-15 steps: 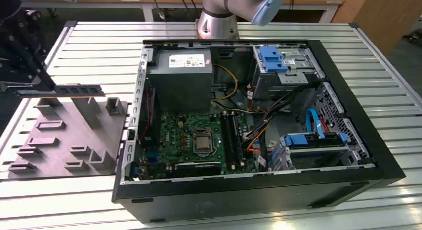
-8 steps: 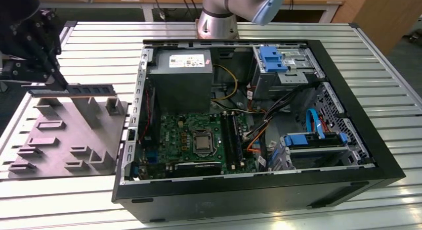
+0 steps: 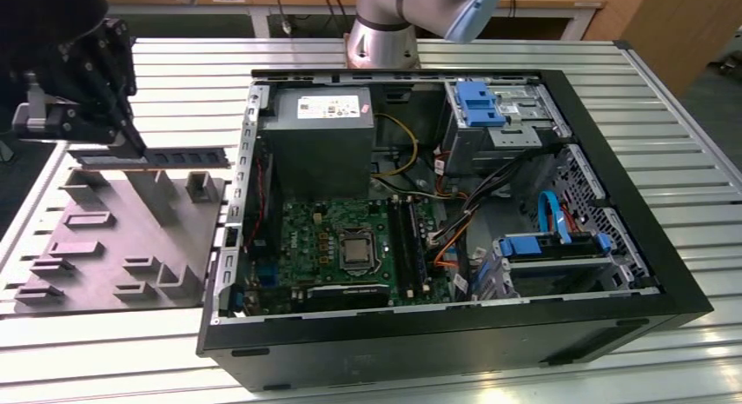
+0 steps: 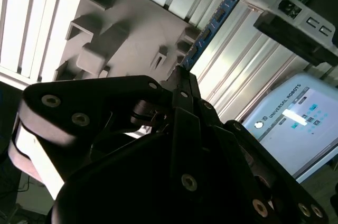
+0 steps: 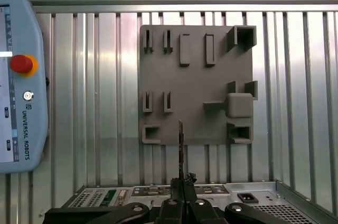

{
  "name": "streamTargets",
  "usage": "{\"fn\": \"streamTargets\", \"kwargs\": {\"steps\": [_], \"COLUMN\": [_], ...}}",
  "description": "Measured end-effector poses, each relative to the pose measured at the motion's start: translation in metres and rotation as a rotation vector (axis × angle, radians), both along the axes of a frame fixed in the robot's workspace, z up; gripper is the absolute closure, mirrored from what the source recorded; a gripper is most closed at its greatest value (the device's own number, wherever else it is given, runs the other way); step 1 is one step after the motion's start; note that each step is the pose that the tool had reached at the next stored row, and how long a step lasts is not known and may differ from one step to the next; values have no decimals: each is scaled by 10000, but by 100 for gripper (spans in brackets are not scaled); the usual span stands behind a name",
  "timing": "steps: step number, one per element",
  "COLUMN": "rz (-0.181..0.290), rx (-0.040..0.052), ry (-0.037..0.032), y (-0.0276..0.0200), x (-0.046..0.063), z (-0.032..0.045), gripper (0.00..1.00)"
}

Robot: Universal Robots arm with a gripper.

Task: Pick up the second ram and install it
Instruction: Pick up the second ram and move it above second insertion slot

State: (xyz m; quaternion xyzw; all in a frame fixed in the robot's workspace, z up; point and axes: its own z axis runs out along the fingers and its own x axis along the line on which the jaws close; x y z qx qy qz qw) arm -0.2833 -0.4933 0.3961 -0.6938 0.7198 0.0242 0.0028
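The second ram (image 3: 176, 157), a slim dark stick with black chips, hangs level above the grey holder plate (image 3: 110, 248) at the exterior view's left. My gripper (image 3: 130, 149) is shut on it near its middle, well clear of the plate. In the second wrist view the blue-green ram (image 4: 219, 18) juts out from the closed fingertips (image 4: 179, 82). The first wrist view shows the ram (image 5: 181, 147) edge-on, sticking out of my gripper (image 5: 182, 183) over the holder plate (image 5: 195, 84). The green motherboard (image 3: 336, 243), with its long black sockets (image 3: 406, 235), lies inside the open computer case (image 3: 603, 321).
The case holds a grey power supply (image 3: 315, 139), blue drive brackets (image 3: 478, 104), cables and a CPU socket (image 3: 354, 248). The holder plate has several raised slots and blocks. A teach pendant (image 5: 21, 84) lies on the slatted metal table (image 3: 649, 82). The arm's base (image 3: 383, 35) stands behind the case.
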Motion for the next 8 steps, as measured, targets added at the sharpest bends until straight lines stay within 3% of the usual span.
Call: {"fn": "streamTargets", "kwargs": {"steps": [8], "rz": [0], "rx": [0], "ry": [-1], "y": [0], "x": [262], "z": [0], "gripper": [89]}}
